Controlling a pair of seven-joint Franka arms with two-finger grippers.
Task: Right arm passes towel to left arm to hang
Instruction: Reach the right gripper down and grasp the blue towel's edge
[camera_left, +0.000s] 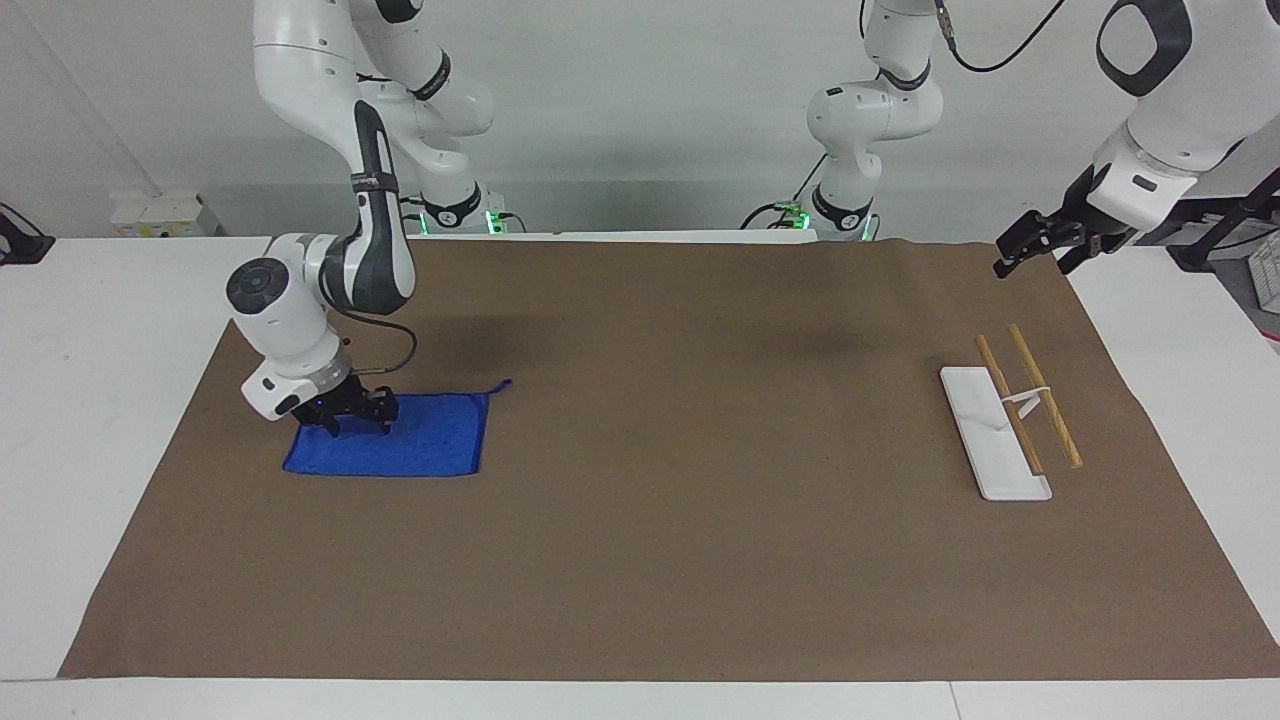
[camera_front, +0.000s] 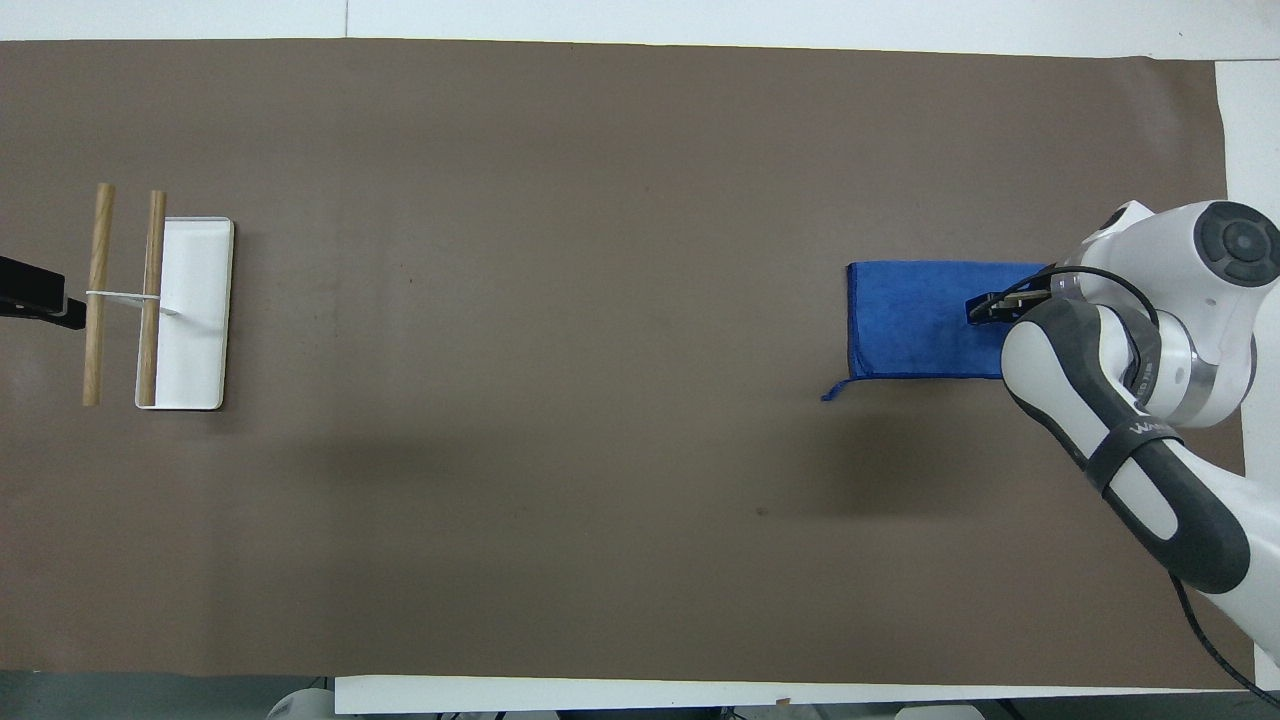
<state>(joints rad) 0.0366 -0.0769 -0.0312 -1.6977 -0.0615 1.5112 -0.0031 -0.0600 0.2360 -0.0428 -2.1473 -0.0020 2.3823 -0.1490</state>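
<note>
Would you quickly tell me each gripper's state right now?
Right gripper: open, fingers down on the towel.
Left gripper: open, holding nothing, waiting.

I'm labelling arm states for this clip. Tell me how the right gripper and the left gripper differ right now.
The right gripper is low, down on the blue towel at the right arm's end of the table; the left gripper hangs in the air above the mat's corner near the towel rack, waiting. The right gripper is slightly less open and shows a blue light; the left gripper is wider open with no light showing. Both are black on white arms.
</note>
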